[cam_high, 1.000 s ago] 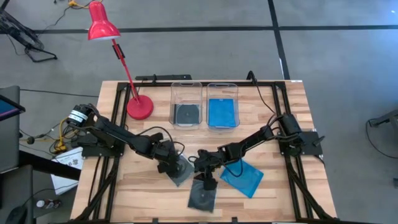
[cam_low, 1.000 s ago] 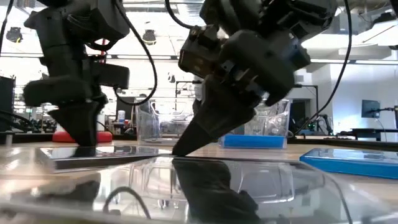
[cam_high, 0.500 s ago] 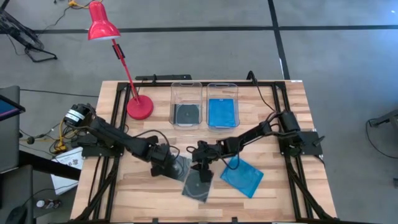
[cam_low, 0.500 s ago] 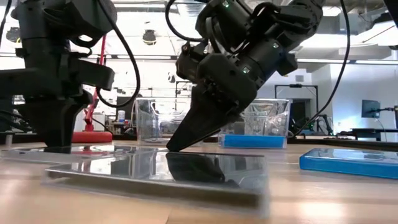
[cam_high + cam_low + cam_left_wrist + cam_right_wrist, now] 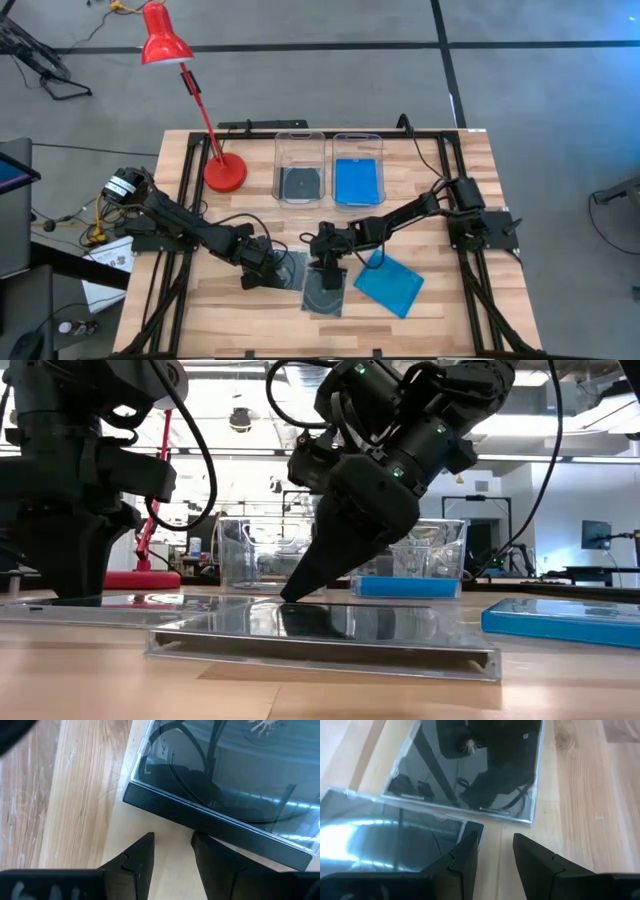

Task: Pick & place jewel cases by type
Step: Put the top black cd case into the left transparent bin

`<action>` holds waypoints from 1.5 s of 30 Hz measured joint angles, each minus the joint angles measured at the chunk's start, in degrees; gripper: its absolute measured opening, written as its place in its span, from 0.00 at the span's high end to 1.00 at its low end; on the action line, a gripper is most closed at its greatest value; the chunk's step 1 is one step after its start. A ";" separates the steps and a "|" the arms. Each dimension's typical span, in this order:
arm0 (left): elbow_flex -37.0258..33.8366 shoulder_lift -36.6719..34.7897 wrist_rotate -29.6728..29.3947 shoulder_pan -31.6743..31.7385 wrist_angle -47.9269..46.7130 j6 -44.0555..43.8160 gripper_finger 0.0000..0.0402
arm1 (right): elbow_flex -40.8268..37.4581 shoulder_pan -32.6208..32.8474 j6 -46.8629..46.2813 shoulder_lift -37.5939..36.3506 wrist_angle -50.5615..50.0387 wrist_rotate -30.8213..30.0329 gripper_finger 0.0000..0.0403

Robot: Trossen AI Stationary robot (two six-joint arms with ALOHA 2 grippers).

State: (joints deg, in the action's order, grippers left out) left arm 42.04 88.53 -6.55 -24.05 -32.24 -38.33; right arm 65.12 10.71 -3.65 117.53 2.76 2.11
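Bare wood fills the bottom of the low view: one grey case (image 5: 320, 635) lies flat on the table (image 5: 460, 200), with the right gripper (image 5: 300, 590) tipped down onto its top. From above, that case (image 5: 325, 292) sits lower centre with a second grey case (image 5: 290, 268) overlapping it to the left, where the left gripper (image 5: 262, 272) waits low beside the edge. Both pincers stand slightly apart and hold nothing; the left wrist view shows empty fingers (image 5: 140, 857) just short of a case's dark spine (image 5: 215, 827). To do this step well, I judge the right arm should slide its case clear of the overlap, then take it by one free edge, since a flat thin case gives no grip from above. Right of them lies a blue case (image 5: 390, 283). Farther up, the left bin (image 5: 299, 168) holds a grey case, the right bin (image 5: 358, 168) a blue one. Against half a second ago, the case under the right gripper has turned squarer and shifted right, and both arms have moved with it.
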 joint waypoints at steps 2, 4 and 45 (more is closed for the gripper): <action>0.00 -0.01 -0.15 0.00 0.04 -0.02 0.67 | -0.25 0.97 1.05 -1.16 -0.93 -1.21 0.71; 0.00 -0.02 -0.20 0.00 0.08 -0.03 0.67 | -0.29 2.31 2.67 -2.14 -1.91 -1.61 0.71; 0.15 -0.13 -1.28 0.07 3.22 -1.79 0.67 | 0.34 17.41 -8.43 -3.43 -18.24 -4.72 0.71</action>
State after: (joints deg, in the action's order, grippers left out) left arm 42.19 88.40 -7.83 -23.99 -29.02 -40.12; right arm 65.46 28.12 -12.08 114.10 -15.47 -2.61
